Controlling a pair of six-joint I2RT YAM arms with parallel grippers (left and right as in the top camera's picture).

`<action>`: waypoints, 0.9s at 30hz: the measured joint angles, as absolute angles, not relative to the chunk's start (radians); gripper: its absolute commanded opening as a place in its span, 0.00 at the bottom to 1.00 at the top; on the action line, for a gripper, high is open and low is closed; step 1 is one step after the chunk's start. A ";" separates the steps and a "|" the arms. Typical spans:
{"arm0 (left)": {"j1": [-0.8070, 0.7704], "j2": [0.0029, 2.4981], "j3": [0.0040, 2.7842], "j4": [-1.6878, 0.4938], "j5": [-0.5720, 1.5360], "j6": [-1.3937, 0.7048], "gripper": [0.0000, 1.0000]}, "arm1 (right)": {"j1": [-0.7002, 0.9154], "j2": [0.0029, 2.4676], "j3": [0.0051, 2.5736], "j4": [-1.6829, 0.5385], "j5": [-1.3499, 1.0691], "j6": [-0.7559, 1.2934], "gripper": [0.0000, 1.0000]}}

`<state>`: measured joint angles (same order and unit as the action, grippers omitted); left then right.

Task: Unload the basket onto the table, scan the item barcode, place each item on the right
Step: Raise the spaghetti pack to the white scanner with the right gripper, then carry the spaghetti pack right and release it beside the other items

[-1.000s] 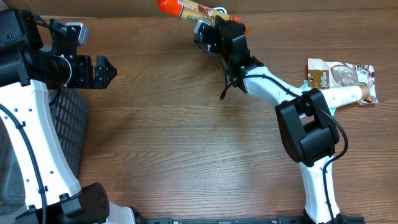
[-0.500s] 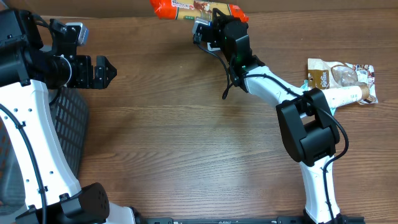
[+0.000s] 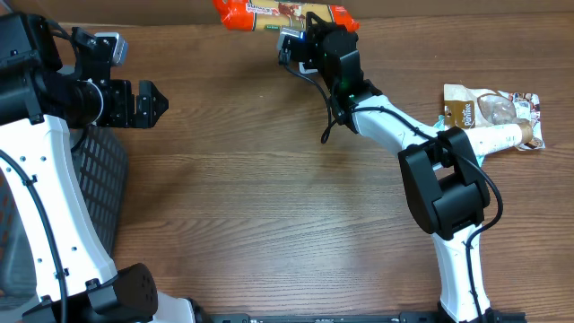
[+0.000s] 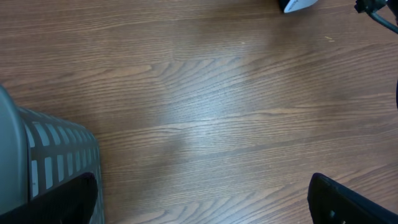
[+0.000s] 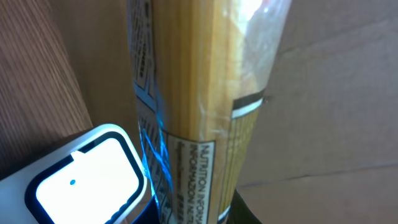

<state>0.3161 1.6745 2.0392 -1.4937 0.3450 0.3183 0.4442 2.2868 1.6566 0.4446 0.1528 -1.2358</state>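
My right gripper (image 3: 325, 34) is at the table's far edge, shut on a long packet of spaghetti (image 3: 278, 14) with orange ends, held roughly level. The right wrist view shows the yellow packet (image 5: 193, 81) running up from the gripper (image 5: 193, 214), its nutrition label facing the camera. Beside it, at lower left, stands a white scanner (image 5: 87, 180) with a glowing window, and blue light falls on the packet's wrap. No barcode shows. My left gripper (image 3: 157, 103) hangs open at the left, and between its fingertips (image 4: 348, 202) lies only bare wood.
A snack bag (image 3: 489, 106) and a white tube (image 3: 498, 136) lie at the right edge. A grey mesh basket (image 3: 99, 179) stands at the left, under my left arm; its rim (image 4: 43, 155) shows in the left wrist view. Cardboard (image 5: 336, 106) backs the table.
The right gripper has swung the spaghetti packet from a tilt to nearly level and shifted it slightly left. The left arm has not moved.
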 measured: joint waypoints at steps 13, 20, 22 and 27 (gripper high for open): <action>0.316 1.674 2.039 -1.493 0.345 0.318 0.99 | 0.451 1.989 1.655 -0.215 0.065 -0.774 0.04; 0.316 1.674 2.039 -1.494 0.345 0.318 1.00 | 0.348 1.604 1.675 -0.704 -0.170 -0.395 0.04; 0.316 1.674 2.039 -1.494 0.345 0.318 1.00 | 0.283 1.539 1.689 -0.865 -0.211 -0.299 0.04; 0.316 1.674 2.039 -1.494 0.345 0.318 0.99 | 0.097 1.538 1.675 -1.208 -0.228 -0.138 0.04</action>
